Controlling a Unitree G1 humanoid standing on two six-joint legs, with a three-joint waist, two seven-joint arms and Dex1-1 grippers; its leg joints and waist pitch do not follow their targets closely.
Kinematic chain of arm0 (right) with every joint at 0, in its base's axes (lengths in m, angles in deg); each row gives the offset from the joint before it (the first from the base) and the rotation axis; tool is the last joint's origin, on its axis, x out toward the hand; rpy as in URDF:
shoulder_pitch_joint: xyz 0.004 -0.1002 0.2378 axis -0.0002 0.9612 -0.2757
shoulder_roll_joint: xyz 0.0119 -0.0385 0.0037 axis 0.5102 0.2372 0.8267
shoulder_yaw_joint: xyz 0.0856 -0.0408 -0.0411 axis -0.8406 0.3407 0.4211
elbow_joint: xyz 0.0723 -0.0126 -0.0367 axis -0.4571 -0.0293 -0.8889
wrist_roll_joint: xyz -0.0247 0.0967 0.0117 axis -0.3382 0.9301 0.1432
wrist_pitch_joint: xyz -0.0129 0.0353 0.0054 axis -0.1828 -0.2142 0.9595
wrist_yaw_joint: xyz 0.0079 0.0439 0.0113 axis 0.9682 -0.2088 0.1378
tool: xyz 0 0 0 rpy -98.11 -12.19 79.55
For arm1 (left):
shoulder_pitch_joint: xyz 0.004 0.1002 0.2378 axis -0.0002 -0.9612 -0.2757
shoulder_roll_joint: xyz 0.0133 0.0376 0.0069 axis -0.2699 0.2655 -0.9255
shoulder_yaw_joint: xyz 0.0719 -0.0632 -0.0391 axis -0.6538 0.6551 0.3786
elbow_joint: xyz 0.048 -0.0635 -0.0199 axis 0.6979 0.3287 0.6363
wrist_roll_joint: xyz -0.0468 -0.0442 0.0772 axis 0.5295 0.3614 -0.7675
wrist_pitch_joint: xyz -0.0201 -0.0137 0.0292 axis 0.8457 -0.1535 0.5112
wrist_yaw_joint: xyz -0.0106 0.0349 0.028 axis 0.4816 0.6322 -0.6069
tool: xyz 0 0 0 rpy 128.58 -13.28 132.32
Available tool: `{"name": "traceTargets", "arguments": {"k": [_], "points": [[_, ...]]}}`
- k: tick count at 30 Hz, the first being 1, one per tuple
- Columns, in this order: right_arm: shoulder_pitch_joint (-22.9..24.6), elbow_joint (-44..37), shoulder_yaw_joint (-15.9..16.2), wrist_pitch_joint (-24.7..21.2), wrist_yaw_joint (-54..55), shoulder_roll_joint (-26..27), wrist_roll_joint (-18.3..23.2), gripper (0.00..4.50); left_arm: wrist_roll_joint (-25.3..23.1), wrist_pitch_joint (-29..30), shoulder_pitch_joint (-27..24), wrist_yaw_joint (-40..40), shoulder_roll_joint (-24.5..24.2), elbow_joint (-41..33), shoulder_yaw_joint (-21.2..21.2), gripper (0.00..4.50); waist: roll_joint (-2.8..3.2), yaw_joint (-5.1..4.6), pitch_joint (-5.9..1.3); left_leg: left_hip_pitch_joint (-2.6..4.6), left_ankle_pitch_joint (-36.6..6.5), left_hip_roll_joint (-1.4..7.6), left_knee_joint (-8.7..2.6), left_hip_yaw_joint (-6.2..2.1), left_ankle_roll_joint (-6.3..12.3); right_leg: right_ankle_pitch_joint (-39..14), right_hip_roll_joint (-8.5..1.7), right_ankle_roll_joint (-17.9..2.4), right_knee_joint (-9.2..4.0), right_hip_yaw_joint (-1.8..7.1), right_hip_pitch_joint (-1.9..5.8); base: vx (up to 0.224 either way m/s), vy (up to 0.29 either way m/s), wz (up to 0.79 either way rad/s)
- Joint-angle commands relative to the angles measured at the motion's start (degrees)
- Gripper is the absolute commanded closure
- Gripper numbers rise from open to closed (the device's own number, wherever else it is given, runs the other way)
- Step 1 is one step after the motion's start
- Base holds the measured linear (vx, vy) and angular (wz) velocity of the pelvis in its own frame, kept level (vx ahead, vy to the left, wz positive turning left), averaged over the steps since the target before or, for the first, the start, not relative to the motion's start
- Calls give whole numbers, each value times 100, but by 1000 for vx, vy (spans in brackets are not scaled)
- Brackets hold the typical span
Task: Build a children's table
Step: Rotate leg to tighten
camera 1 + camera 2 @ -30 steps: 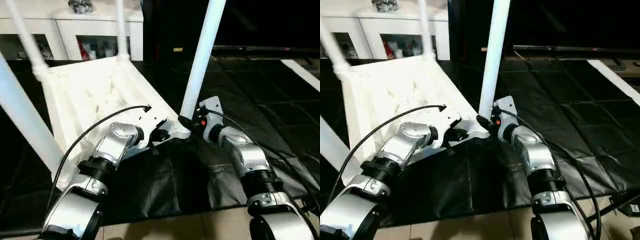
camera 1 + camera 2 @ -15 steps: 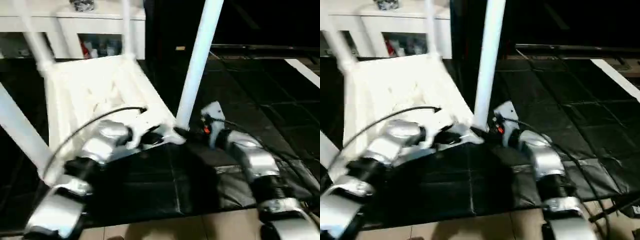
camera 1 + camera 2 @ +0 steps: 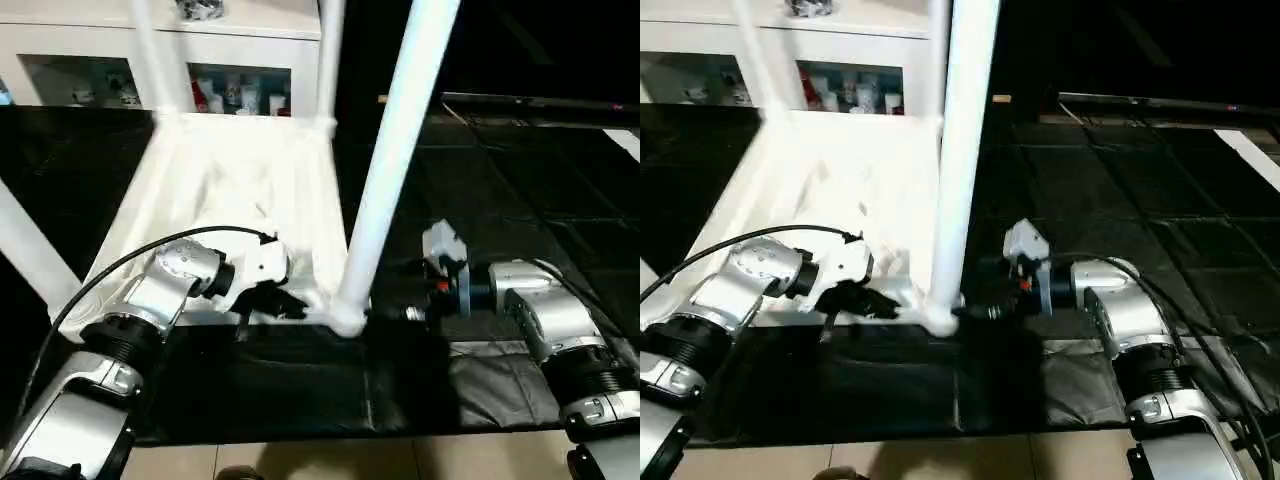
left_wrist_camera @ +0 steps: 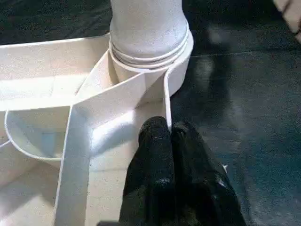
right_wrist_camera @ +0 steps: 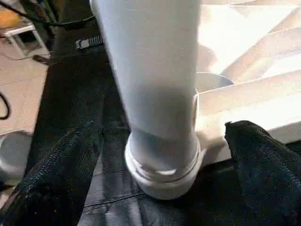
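My left gripper (image 4: 170, 136), closed, pinches the table (image 3: 240, 190) rim; right gripper (image 5: 160, 155) spread wide, straddling the leg (image 3: 390, 170) from 3 o'clock.

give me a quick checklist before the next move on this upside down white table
1. Near white tapered plastic leg seated in its corner socket of the white ribbed plastic table top: ok, its threaded base sits down in the socket collar.
2. Right pincer clear of that leg: ok, fingers stand wide on either side, not gripping.
3. Left pincer state: ok, shut, tips pinching the rim near the socket.
4. Far legs standing in their corners: ok, both rise upright.
5. Leg screwed fully tight: cannot tell.
6. Black floor mat under the top: ok, lying flat.
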Motion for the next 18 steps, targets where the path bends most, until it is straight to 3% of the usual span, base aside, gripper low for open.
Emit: {"name": "traceTargets", "arguments": {"k": [1,4,6,7,18], "points": [[-130,75,31,61,-155,-9,51,40,16,-228,18,-322,64,-264,-242,450,45,-31,-382,69,-1104,234,-361,-63,148,-1414,-471,-1018,-417,351,301,0,0,0],[-173,132,115,91,-337,48,124,45,32,-352,6,-445,41,-261,-283,450,39,-23,-391,48,-1065,230,-358,-69,151,-1328,-474,-1021,-397,346,317,0,0,0],[-179,142,124,91,-363,60,124,82,29,-366,4,-459,45,-259,-280,450,5,-27,-390,39,-1030,226,-357,-66,162,-1323,-469,-1010,-395,342,322,0,0,0],[-203,192,140,130,-384,105,119,83,30,-376,-5,-482,48,-274,-289,450,28,-17,-390,47,-1017,232,-357,-69,153,-1368,-479,-1002,-397,346,312,0,0,0],[-312,393,228,179,-545,249,143,175,15,-430,9,-502,76,-247,-336,450,41,-30,-392,46,-1044,229,-356,-70,132,-1389,-473,-997,-396,344,314,0,0,0]]}}
